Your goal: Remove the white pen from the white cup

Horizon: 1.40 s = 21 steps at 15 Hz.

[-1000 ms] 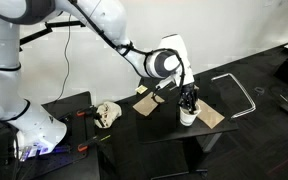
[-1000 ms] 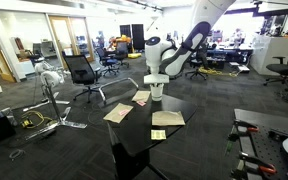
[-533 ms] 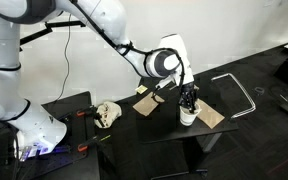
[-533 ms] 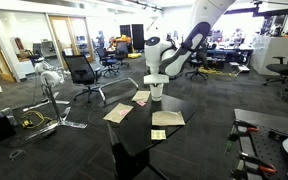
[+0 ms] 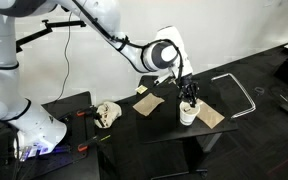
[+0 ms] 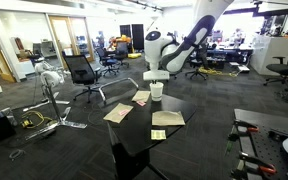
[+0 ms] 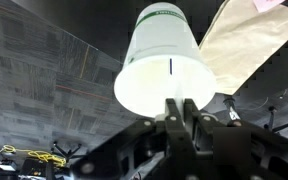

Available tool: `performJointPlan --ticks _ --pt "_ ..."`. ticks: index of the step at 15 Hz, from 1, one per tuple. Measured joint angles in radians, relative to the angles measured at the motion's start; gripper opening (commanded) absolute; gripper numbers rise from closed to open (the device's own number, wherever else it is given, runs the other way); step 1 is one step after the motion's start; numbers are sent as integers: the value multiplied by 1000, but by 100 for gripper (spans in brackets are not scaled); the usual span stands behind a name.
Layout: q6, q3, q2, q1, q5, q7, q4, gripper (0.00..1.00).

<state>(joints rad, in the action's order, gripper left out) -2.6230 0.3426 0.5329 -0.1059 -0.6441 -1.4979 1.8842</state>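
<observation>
The white cup (image 7: 159, 55) stands on the black table (image 6: 134, 140) and shows in both exterior views (image 5: 187, 117) (image 6: 156, 91). My gripper (image 7: 180, 108) hangs straight above its mouth, just over the rim in the exterior views (image 5: 189, 96) (image 6: 156, 74). The jaws are pressed close together on the white pen (image 7: 171, 68), which shows only as a thin line running from the fingertips down into the cup. The pen is too small to make out in either exterior view.
Tan paper sheets lie round the cup (image 7: 249, 45) (image 5: 149, 103) (image 6: 118, 112) (image 6: 168, 118). A yellow note (image 6: 158, 134) lies nearer the table front. A crumpled pale object (image 5: 107, 112) sits on the floor. A bent metal frame (image 5: 239, 90) and an office chair (image 6: 81, 72) are nearby.
The gripper has risen a little above the cup, with the arm's wrist lifting. The cup has stayed in place.
</observation>
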Motion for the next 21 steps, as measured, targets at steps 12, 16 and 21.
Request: performJointPlan --ticks 12,16,21 --pt "11 -20 -263 -23 -215 -3 106 3" --pt "5 -77 -335 6 -239 9 140 3" --pt "-43 -164 -387 56 -181 154 210 3"
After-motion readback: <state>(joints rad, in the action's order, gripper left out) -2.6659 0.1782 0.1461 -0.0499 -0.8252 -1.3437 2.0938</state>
